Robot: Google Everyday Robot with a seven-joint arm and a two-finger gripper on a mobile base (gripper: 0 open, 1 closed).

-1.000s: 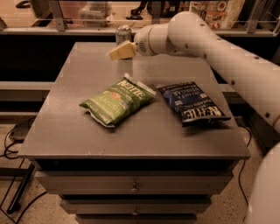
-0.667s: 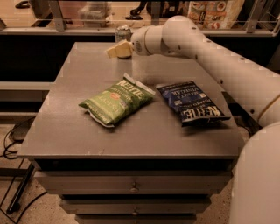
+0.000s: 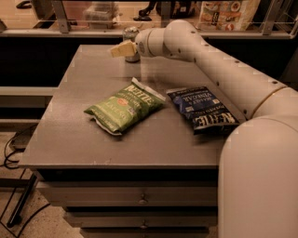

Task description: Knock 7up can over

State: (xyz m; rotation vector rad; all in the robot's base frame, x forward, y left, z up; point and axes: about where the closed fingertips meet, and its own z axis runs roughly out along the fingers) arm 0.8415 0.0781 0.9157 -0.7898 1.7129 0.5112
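The 7up can (image 3: 131, 32) is a small silvery-grey can standing upright at the far edge of the grey table (image 3: 79, 93). My gripper (image 3: 122, 49) is cream-coloured, at the end of the white arm (image 3: 205, 51) that reaches in from the right. It sits right in front of the can and hides the can's middle part. Whether it touches the can does not show.
A green chip bag (image 3: 125, 106) lies mid-table and a dark blue chip bag (image 3: 203, 109) lies to its right. A shelf with packaged goods (image 3: 228, 13) runs behind the table. Drawers (image 3: 139, 200) sit under the tabletop. Cables (image 3: 14, 153) lie on the floor at the left.
My gripper has shifted slightly left and farther back, closer against the can. The can still stands upright and the bags have not moved.
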